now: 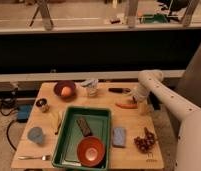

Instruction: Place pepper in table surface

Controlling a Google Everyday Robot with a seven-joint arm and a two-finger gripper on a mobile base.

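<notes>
Gripper at the right rear of the table surface, directly above the thick end of the pepper.

Finger state: cannot tell. Pepper lies flat on the wood, right of the green tray. Judged light, rigid, smooth-skinned and prone to rolling; grasp across the thicker end.

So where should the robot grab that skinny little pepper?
Probably around its middle, coming straight down from above. The pepper lies flat on the table surface, long and thin, pointing left-right, so fingers would close across its narrow width. The end effector is already right at its right end.
</notes>
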